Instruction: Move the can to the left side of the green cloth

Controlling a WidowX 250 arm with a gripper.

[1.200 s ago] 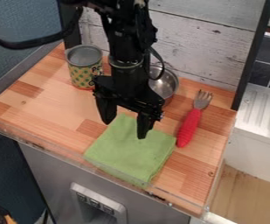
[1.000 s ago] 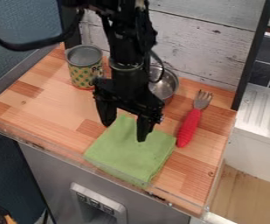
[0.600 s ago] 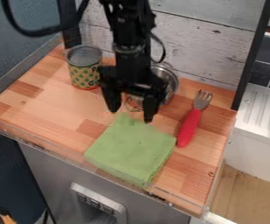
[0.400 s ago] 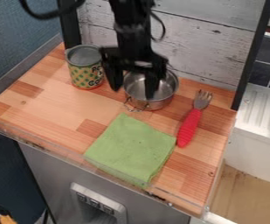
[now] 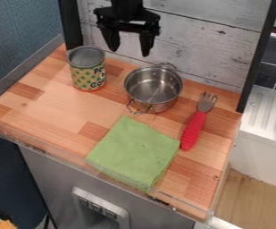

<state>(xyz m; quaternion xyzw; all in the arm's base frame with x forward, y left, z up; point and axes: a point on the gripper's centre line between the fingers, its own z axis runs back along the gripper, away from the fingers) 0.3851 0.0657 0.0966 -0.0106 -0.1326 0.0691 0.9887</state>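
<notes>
Camera view: one can [image 5: 87,71], upright, with green-and-yellow patterned label, grey top and reddish base rim, stands on the table [image 5: 50,105], left of the metal pot [image 5: 153,89]. One black claw [image 5: 130,53], released, fingers apart.

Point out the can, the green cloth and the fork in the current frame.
Can [image 5: 87,73]: camera view, on its patterned side.
Green cloth [image 5: 134,153]: camera view, middle of its upper face.
Fork [image 5: 192,131]: camera view, on its red handle.
</notes>
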